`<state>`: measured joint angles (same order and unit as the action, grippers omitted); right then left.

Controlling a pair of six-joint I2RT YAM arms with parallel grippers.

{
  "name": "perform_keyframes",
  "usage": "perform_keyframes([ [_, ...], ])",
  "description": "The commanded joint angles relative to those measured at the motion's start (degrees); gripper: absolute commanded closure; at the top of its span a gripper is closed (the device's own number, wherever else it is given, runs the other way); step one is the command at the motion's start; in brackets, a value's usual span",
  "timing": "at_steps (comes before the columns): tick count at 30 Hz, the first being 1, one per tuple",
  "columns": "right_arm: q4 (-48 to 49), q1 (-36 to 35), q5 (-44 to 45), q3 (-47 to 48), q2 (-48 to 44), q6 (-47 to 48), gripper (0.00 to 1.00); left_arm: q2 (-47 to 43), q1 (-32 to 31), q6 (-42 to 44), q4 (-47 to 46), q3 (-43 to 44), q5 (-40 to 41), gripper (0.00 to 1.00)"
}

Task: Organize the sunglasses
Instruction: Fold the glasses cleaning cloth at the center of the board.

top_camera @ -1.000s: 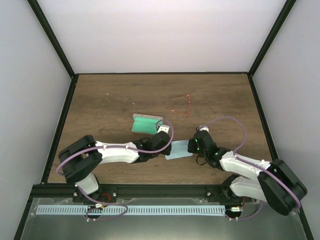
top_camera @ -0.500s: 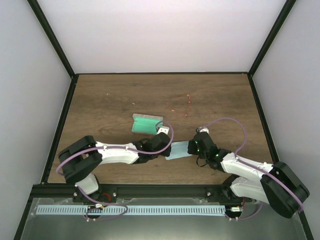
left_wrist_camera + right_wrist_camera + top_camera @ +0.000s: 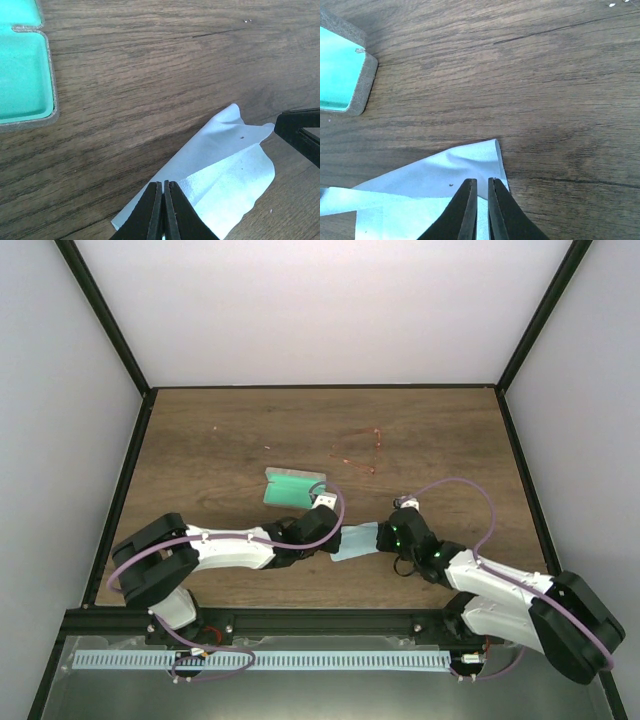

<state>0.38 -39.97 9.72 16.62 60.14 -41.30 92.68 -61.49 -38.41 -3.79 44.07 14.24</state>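
Observation:
The sunglasses (image 3: 362, 452), a thin red wire frame, lie on the wooden table behind and apart from both grippers. The grey case (image 3: 293, 487) lies open with its green lining up; it also shows in the left wrist view (image 3: 20, 65) and the right wrist view (image 3: 340, 70). A pale blue cloth (image 3: 357, 540) hangs between the grippers just above the table. My left gripper (image 3: 335, 537) is shut on the cloth's left edge (image 3: 220, 170), its jaws (image 3: 163, 184) pressed together. My right gripper (image 3: 382, 533) pinches the cloth's right corner (image 3: 420, 190), its jaws (image 3: 482, 181) nearly closed.
The right gripper's black finger (image 3: 300, 130) shows at the right edge of the left wrist view. Black frame rails (image 3: 120, 490) bound the table on the left, right and back. Bare wood lies around the sunglasses and at the far left.
The right arm has shifted slightly to the right and nearer. The cloth stays held between both grippers. The sunglasses and case have not moved.

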Motion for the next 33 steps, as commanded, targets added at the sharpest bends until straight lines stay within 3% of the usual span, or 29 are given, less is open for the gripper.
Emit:
perform_keyframes([
  [1, -1.0, -0.7, 1.2, -0.6, -1.0, -1.1, 0.93, -0.7, -0.3, -0.1, -0.8, -0.2, -0.2, 0.96],
  [8, -1.3, -0.7, 1.0, -1.0, -2.6, -1.2, 0.99, -0.3, -0.3, -0.3, -0.8, -0.2, -0.3, 0.96],
  [14, -1.3, -0.8, 0.7, -1.1, -2.8, -1.2, 0.98, -0.4, -0.5, -0.3, -1.2, -0.6, -0.9, 0.96],
  [17, -1.0, -1.1, -0.3, -1.6, -3.8, -1.3, 0.95, 0.2, -0.7, -0.5, -1.4, -0.6, -1.0, 0.96],
  [22, -1.0, -1.3, -1.2, -2.2, -5.0, -1.7, 0.79, 0.4, -0.9, -0.6, -1.4, -0.5, -1.0, 0.96],
  [33, 1.4, -1.2, -7.3, -3.3, -4.8, -2.9, 0.71, -0.1, -0.9, -0.9, -1.7, -1.5, -0.5, 0.96],
])
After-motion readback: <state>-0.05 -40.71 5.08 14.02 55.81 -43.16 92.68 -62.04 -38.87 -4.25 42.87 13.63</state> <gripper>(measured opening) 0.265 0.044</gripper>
